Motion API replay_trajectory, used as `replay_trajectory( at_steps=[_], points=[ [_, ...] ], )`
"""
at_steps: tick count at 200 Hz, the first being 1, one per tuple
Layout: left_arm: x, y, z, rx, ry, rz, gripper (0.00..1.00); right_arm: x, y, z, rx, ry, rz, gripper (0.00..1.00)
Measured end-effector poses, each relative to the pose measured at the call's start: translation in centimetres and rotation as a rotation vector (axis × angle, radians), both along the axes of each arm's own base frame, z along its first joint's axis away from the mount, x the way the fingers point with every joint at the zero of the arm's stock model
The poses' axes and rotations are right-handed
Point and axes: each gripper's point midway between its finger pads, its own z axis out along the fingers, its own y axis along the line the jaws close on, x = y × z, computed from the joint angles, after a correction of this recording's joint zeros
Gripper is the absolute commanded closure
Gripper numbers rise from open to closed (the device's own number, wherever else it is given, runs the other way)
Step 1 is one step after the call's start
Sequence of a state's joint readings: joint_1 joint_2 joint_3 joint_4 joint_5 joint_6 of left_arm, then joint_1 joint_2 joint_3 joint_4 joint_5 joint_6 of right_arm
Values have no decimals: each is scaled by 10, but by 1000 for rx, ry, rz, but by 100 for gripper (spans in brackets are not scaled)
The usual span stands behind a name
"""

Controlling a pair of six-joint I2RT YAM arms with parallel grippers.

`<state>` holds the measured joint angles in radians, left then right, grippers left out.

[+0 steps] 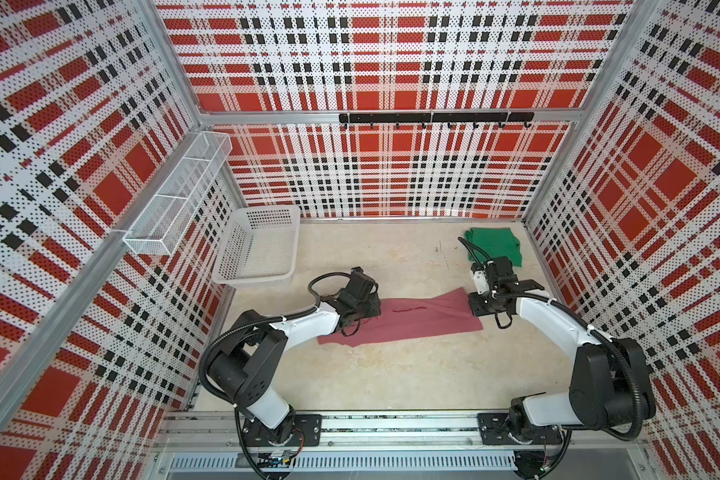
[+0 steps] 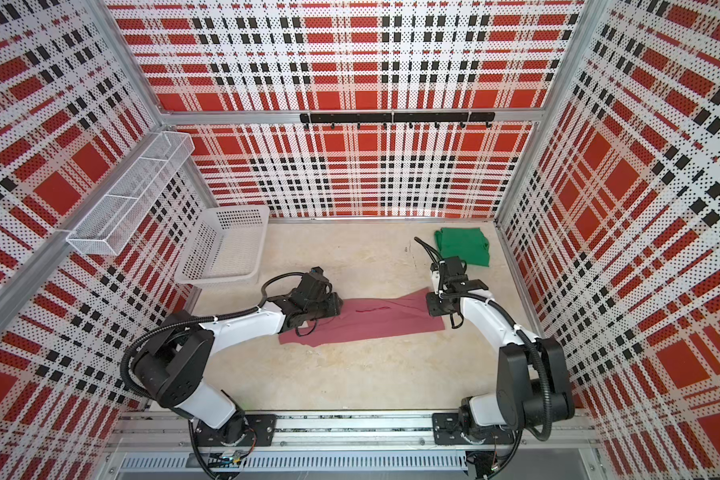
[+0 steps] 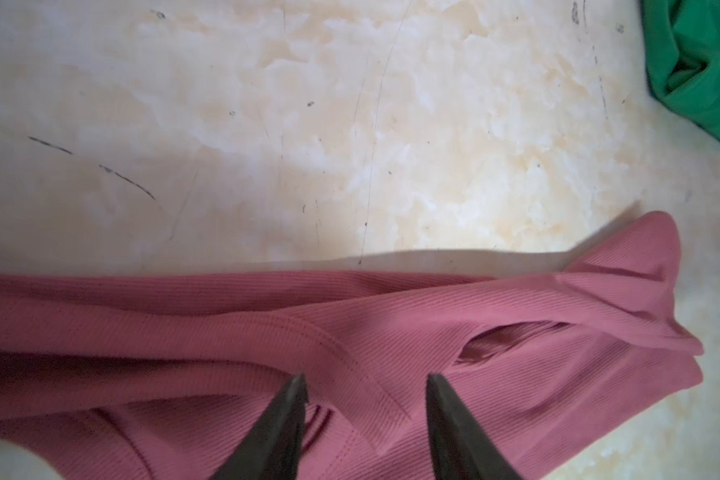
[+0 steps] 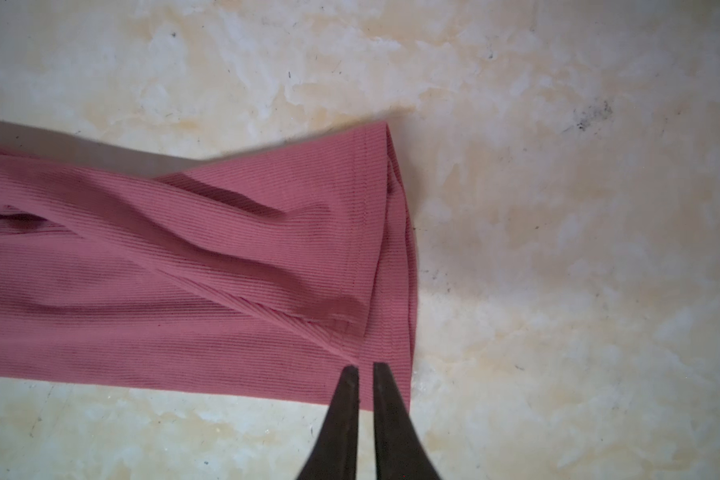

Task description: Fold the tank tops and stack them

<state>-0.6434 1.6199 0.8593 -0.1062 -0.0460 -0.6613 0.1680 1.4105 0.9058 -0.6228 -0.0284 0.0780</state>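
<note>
Judging the job at roughly halfway. Finding the green tank top (image 1: 495, 249) already folded into a small square bundle, lying on the table (image 1: 391, 374) far to the right of the basket (image 1: 267, 210) and about level with it in both top views. Finding the pink tank top (image 1: 416, 320) only partly done: folded lengthwise into a long narrow strip, lying flat in front of the basket and stretching away to its right, with wrinkles and an armhole gaping in the top layer. Hovering the left gripper (image 3: 366, 376) over the strap end nearest the basket, jaws about half apart and clasping nothing. Holding the right gripper (image 4: 362, 365) at the hem corner farthest from the basket, jaws all but closed with only a thin slit between them; not managing to tell whether any cloth is pinched there. Leaving, by this reading, the crosswise folds of the pink strip and then the stacking of one bundle on the other.
</note>
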Motion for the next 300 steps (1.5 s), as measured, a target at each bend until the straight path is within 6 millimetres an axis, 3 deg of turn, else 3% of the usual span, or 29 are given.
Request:
replay_trajectory(
  at_steps=[50,96,154,225,245,267,287,300],
  points=[
    [-28,-14,-7,-30,38,-35,51,1,-9,1,87,17,-137,65],
    [-34,-17,-17,-52,63,-22,48,5,-1,-4,261,26,-247,64],
    [-29,-21,-19,-76,58,-13,48,-9,9,-34,336,114,-288,57],
    [-26,-21,-26,-77,73,2,61,-6,11,-44,353,123,-299,56],
    [-24,-20,-25,-78,70,7,65,-9,12,-49,360,137,-304,57],
    [-19,-19,-24,-75,62,17,77,-8,14,-53,368,146,-307,63],
    [-14,-19,-20,-71,46,23,88,-8,14,-55,369,152,-307,82],
    [-11,-19,-18,-68,38,28,95,-7,14,-55,371,151,-310,88]
  ],
)
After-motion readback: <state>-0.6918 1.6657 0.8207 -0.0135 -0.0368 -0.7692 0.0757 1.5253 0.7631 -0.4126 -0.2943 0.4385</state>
